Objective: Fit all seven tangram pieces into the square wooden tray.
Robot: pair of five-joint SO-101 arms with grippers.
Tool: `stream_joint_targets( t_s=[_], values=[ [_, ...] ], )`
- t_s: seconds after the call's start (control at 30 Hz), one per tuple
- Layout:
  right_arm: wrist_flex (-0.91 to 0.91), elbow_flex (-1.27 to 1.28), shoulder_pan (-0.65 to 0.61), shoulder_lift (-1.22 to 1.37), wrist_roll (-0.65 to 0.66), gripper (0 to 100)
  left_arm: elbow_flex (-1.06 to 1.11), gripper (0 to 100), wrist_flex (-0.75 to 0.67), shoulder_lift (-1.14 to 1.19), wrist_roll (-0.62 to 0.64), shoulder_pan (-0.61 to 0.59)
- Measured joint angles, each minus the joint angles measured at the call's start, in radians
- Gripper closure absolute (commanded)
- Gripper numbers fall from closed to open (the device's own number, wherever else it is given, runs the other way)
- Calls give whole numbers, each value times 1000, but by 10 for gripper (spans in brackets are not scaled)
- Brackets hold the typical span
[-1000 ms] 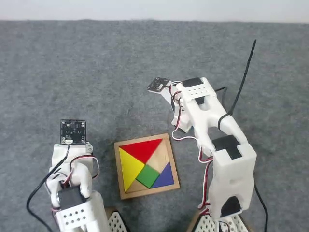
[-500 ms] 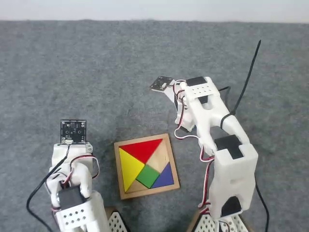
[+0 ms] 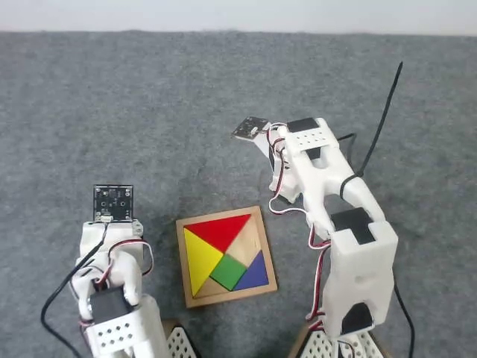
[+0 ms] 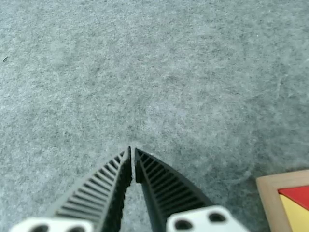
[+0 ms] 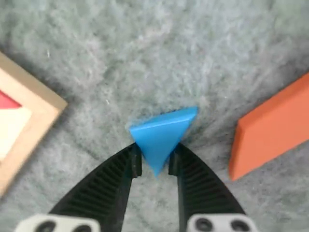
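Noted right tool (image 5: 154,162) pinching one corner of a blue triangle piece (image 5: 163,137) over the grey felt desk (image 5: 120,48) — orange piece (image 5: 270,125) just beside it, not touching. Found left tool (image 4: 133,157) closed on nothing, left of the square wooden tray (image 3: 181,261). Counted in tray: red triangle (image 3: 221,230), yellow triangle (image 3: 197,261), green square (image 3: 229,271), violet-blue triangle (image 3: 256,273) — bare wood at far right.

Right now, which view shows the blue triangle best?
The right wrist view: the blue triangle sits close up, its tip gripped by the right gripper, an orange piece beside it. In the high view the right arm covers that spot; the left wrist view faces carpet and a tray corner.
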Motion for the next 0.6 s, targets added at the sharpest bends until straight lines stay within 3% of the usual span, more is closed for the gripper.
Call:
stream_joint_targets(
  t_s=[0.4, 0.6],
  values=[
    [17, -41, -97, 41, -269, 757, 0, 985, 0, 0, 0, 0],
    [18, -95, -87, 80, -316, 758, 0, 985, 0, 0, 0, 0]
  ],
)
